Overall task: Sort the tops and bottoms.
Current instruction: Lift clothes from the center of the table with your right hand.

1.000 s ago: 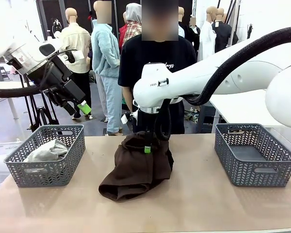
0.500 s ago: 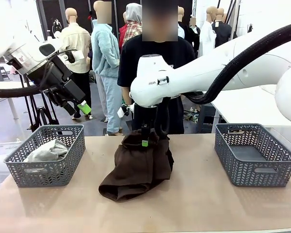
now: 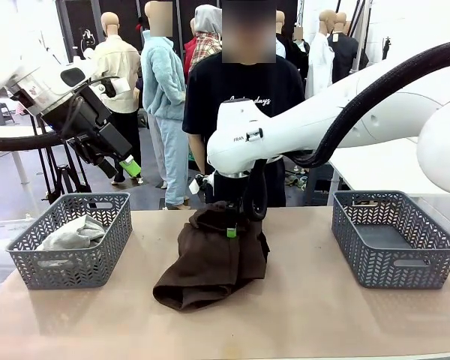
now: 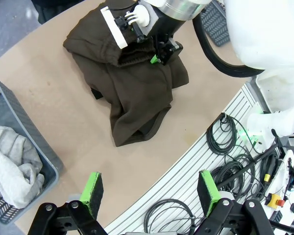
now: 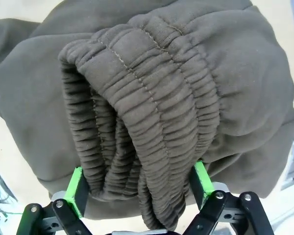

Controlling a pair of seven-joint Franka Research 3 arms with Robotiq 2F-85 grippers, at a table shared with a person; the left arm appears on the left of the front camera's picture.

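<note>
Dark brown trousers (image 3: 214, 262) lie bunched in the middle of the table. My right gripper (image 3: 231, 229) points down onto their far end. In the right wrist view its open fingers (image 5: 139, 183) stand on either side of the gathered waistband (image 5: 161, 98), without pinching it. My left gripper (image 3: 124, 166) hangs open and empty, high above the left basket (image 3: 67, 270). A light grey top (image 3: 73, 234) lies in that basket. The left wrist view looks down on the trousers (image 4: 132, 83), the grey top (image 4: 12, 164) and its own spread fingers (image 4: 149, 188).
A second grey basket (image 3: 394, 262) stands at the table's right end with nothing showing in it. A person in a black T-shirt (image 3: 244, 90) stands at the far edge behind the trousers. Cables (image 4: 225, 142) lie on the ribbed rail beside the near edge.
My right wrist lifted slightly and drifted left, then came back down to the right over the waistband. The trousers and my left arm have stayed put.
</note>
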